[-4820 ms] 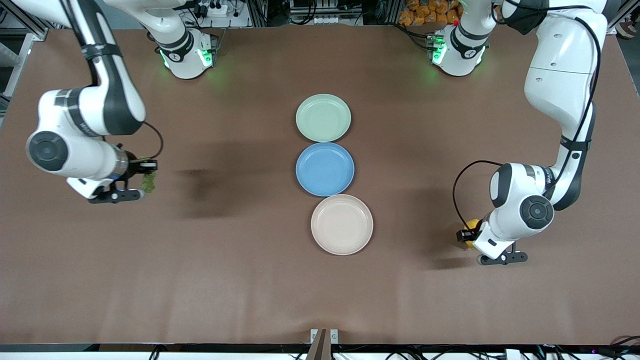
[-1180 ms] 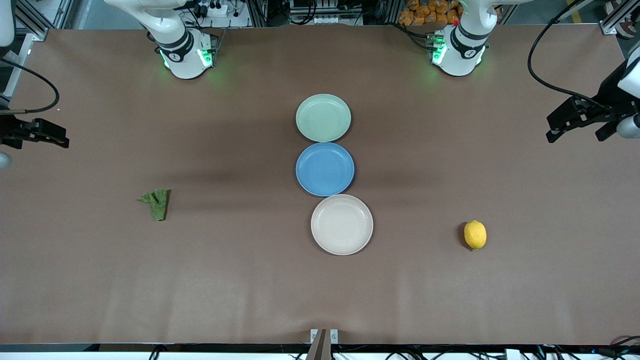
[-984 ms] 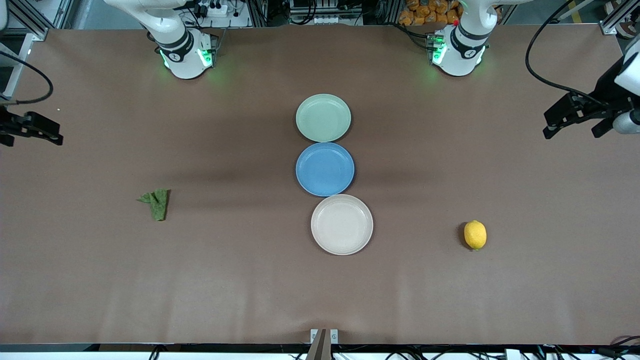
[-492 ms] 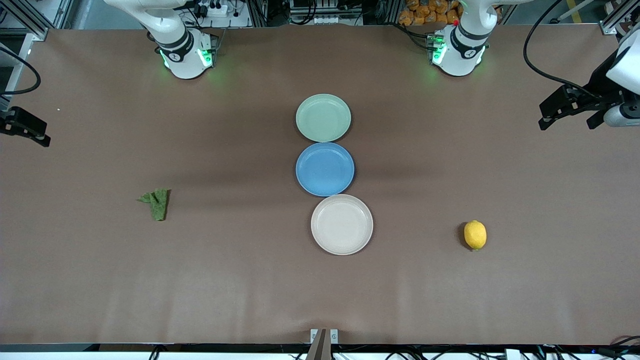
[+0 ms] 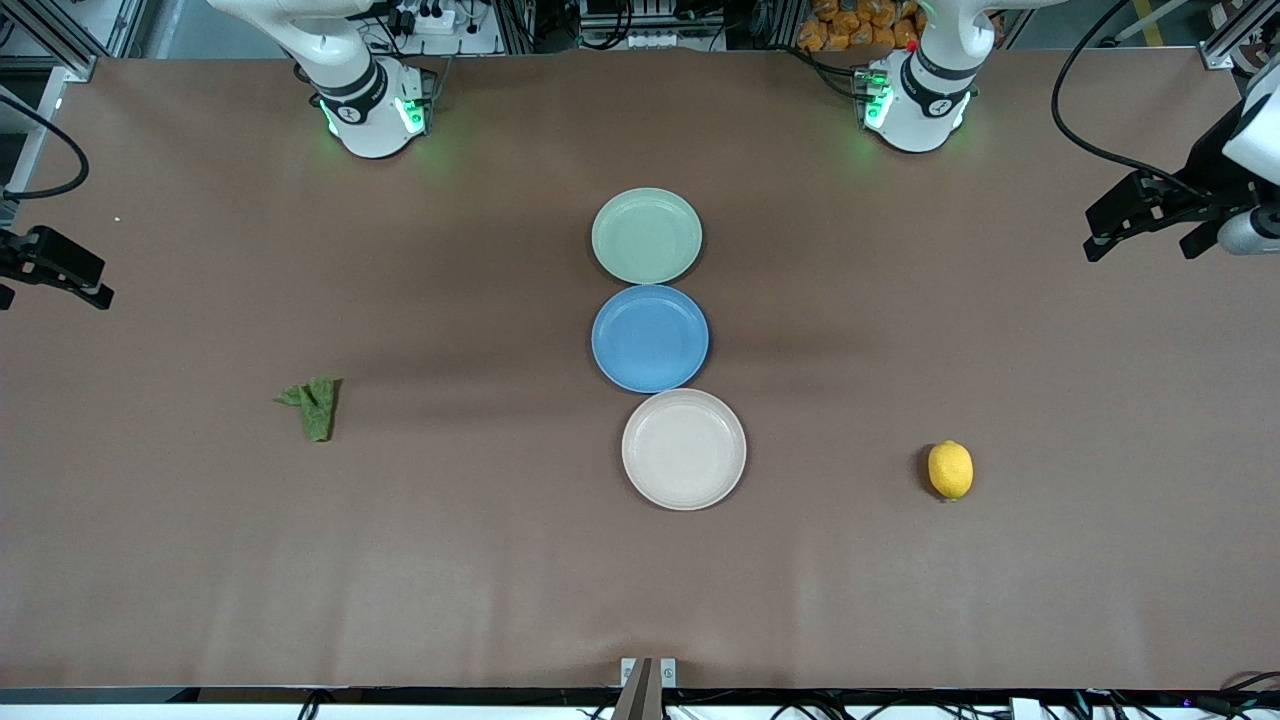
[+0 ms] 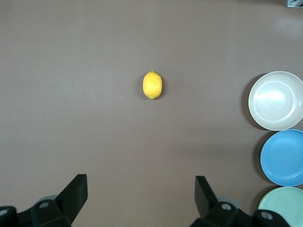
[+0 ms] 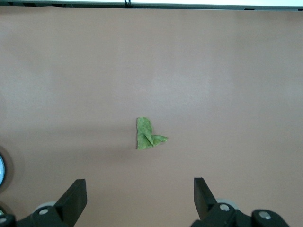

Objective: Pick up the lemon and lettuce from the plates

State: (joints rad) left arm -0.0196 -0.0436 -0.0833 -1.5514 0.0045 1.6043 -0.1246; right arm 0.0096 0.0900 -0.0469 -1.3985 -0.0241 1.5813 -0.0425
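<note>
The yellow lemon (image 5: pixel 950 470) lies on the bare table toward the left arm's end; it also shows in the left wrist view (image 6: pixel 152 85). The green lettuce (image 5: pixel 314 404) lies on the bare table toward the right arm's end, also in the right wrist view (image 7: pixel 147 135). The mint plate (image 5: pixel 646 236) and the beige plate (image 5: pixel 684 449) hold nothing. My left gripper (image 6: pixel 141 196) is open and empty, high at the table's left-arm end (image 5: pixel 1140 215). My right gripper (image 7: pixel 140 197) is open and empty, high at the right-arm end (image 5: pixel 55 268).
A blue plate (image 5: pixel 650 338) sits between the mint and beige plates in a row at the table's middle. The arm bases (image 5: pixel 370 100) stand along the edge farthest from the front camera.
Earlier each gripper held its item low over the table; both items now lie on the table and the arms are raised at the table's ends. In the last second both grippers shifted only slightly.
</note>
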